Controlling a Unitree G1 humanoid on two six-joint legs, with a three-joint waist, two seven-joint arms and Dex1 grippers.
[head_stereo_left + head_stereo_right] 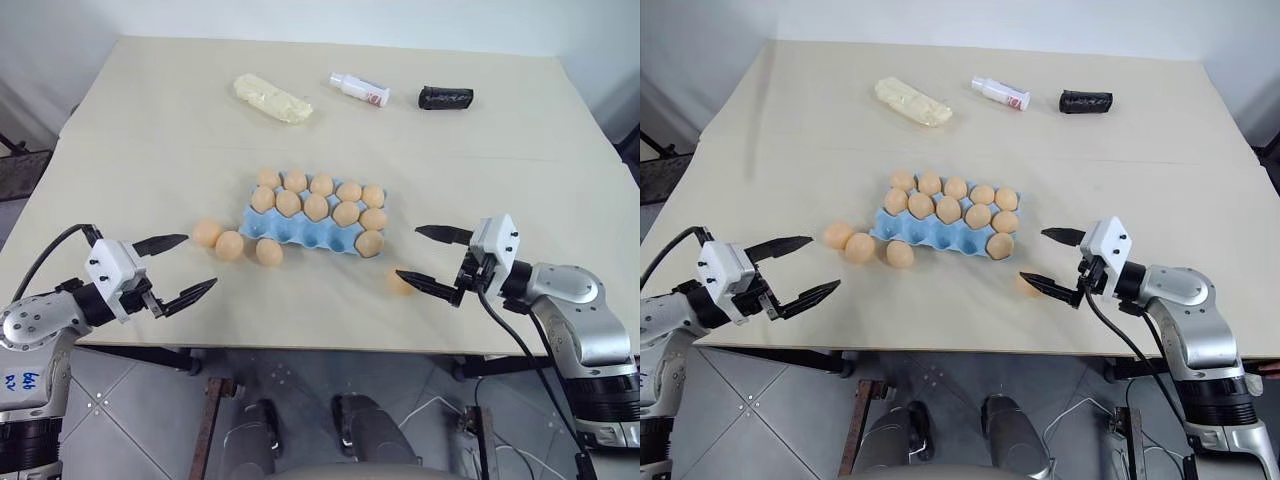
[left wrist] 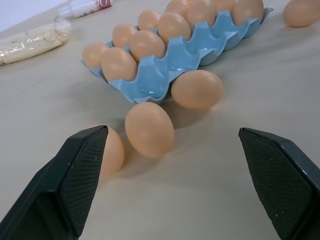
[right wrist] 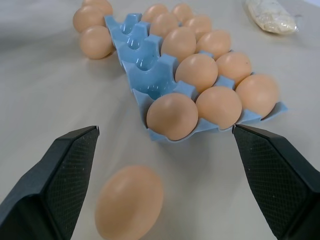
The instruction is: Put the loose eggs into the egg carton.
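Note:
The light-blue egg carton [image 1: 300, 232] lies at the table's middle, its two far rows full of eggs and one egg in the near row's right end. Three loose eggs [image 1: 230, 245] lie in a line off its near left corner. My left gripper [image 1: 198, 262] hovers open just short of them, pointing at the middle egg [image 2: 149, 129]. A fourth loose egg [image 1: 400, 283] rests near the carton's near right corner, and my right gripper [image 1: 409, 252] is open right over it; that egg [image 3: 130, 201] sits near one fingertip. Neither gripper holds anything.
Along the far side lie a pale yellow packet [image 1: 272, 99], a small white bottle [image 1: 360, 90] and a black object [image 1: 445, 98]. The table's front edge [image 1: 320, 350] runs just under both grippers.

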